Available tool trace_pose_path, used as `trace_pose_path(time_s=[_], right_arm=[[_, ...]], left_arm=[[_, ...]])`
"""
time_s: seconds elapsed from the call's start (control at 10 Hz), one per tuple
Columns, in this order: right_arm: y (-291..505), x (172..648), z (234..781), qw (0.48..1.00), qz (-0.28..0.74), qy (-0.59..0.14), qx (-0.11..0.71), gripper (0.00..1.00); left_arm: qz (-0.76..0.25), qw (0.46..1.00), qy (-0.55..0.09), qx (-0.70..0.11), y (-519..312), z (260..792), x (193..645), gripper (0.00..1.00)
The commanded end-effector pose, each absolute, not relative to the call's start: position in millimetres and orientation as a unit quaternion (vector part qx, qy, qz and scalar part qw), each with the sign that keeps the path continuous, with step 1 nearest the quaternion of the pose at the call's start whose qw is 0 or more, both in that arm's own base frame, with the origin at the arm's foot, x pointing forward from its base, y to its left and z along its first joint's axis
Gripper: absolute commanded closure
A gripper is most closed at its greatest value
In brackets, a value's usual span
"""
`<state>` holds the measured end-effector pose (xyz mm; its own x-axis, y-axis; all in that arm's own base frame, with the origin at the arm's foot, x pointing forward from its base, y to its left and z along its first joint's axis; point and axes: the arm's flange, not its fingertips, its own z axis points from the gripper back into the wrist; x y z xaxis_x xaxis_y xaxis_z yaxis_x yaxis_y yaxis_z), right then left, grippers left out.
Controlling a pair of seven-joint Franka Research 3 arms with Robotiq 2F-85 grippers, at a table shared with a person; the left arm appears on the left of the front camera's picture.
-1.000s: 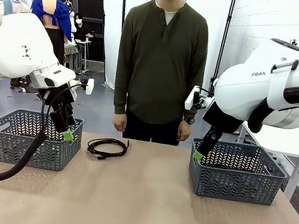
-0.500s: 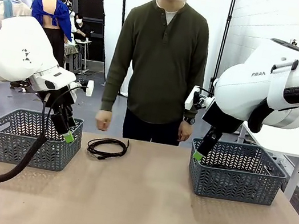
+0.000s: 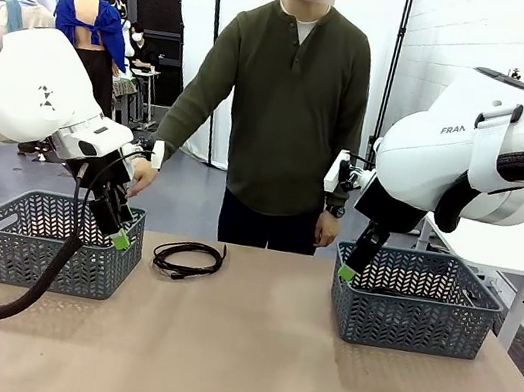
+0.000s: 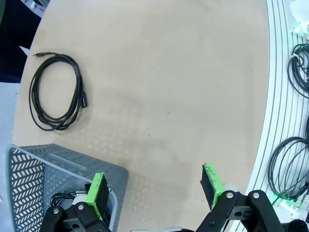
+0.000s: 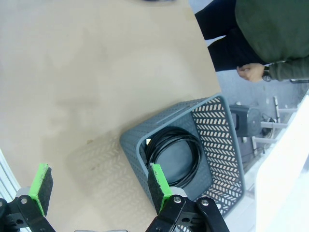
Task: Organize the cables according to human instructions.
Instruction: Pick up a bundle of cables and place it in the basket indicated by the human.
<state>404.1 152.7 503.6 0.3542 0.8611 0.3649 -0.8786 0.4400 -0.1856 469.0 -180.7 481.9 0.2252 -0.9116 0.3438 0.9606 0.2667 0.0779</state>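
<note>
On the tabletop [image 3: 244, 355], one coiled cable [image 3: 187, 258] lies loose between two grey baskets. The left end effector [image 3: 112, 229], fingers spread and empty, hangs over the left basket [image 3: 50, 245]; the right end effector [image 3: 351, 269], likewise spread, hangs at the right basket [image 3: 415, 304], which holds another cable [image 5: 175, 151]. The person [image 3: 282, 108] extends a hand [image 3: 141, 176] toward the left basket.

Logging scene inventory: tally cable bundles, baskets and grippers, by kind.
Looped black cable bundles: 3 (table, left basket, right basket)
Grey plastic lattice baskets: 2 ()
Open green-padded grippers: 2 (left, right)
Total: 7
</note>
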Motion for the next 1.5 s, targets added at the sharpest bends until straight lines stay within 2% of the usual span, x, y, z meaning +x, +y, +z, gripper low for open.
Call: trace_pose_path(time_s=[0.0, 1.4], right_arm=[[153.0, 403.3, 502.1, 0.823, 0.528, -0.207, 0.016, 0.00], [153.0, 403.3, 502.1, 0.823, 0.528, -0.207, 0.016, 0.00]], left_arm=[[-0.605, 0.776, -0.160, -0.077, -180.7, 484.5, 469.0, 0.00], [-0.605, 0.776, -0.160, -0.077, -180.7, 484.5, 469.0, 0.00]])
